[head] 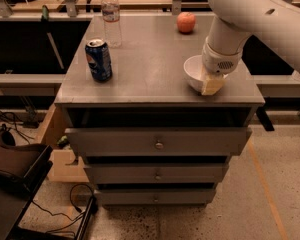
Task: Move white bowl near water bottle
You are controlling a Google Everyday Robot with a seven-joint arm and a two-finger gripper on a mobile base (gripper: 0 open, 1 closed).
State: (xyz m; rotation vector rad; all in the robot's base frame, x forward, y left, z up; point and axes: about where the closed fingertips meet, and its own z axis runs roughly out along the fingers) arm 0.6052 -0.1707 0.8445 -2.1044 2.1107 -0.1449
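Observation:
The white bowl (193, 72) sits on the grey cabinet top (150, 59) near its front right corner. My gripper (208, 82) comes down from the white arm (250, 14) onto the bowl's right rim and hides that side of it. The water bottle (110, 17), clear with a white cap and a label band, stands upright at the far left of the top, well away from the bowl.
A blue soda can (99, 59) stands at the left front of the top. An orange-red apple (186, 22) lies at the far right. Below are three drawers (159, 143). Cables lie on the floor at left, and a dark brown object rests on a raised black stand there.

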